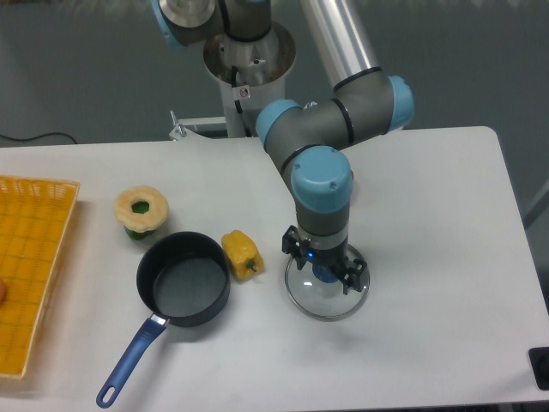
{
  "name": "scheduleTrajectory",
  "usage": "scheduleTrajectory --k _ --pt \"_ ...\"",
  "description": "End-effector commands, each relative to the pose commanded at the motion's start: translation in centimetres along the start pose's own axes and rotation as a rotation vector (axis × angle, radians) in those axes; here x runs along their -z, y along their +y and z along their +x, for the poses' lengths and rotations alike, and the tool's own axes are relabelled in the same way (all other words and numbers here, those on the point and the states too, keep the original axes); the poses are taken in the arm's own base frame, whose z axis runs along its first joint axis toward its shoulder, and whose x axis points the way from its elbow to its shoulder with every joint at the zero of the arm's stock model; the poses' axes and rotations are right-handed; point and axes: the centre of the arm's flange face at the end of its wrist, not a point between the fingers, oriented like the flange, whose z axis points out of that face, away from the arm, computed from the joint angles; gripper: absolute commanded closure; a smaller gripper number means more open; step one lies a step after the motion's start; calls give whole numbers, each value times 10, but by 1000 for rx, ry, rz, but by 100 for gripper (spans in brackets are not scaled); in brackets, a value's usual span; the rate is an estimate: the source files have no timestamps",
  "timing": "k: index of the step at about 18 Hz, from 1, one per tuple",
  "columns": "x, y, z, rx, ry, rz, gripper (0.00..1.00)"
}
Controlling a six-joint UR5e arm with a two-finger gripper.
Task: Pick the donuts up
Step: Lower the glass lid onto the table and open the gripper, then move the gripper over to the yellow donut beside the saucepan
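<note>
The donut (141, 207) lay on top of a green pepper (135, 232) far to the left in the camera view, beyond the pot (184, 278), well apart from the gripper (324, 269), whose open, empty fingers hung over a glass lid (327, 296).

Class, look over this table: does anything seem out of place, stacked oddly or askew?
Yes. The donut sits on top of a green pepper rather than on the table. The glass lid lies apart from its pot, and the gripper is over the lid, far from the donut.
</note>
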Motion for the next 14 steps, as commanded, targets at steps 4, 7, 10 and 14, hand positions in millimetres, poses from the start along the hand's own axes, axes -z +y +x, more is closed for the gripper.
scheduleTrajectory --k 4,7,10,14 --pt "6 -10 29 6 5 -1 0" --pt "23 -25 64 -10 6 6 0" --pt "27 -41 114 -19 35 -9 0" --pt "34 -79 181 -87 46 -2 0"
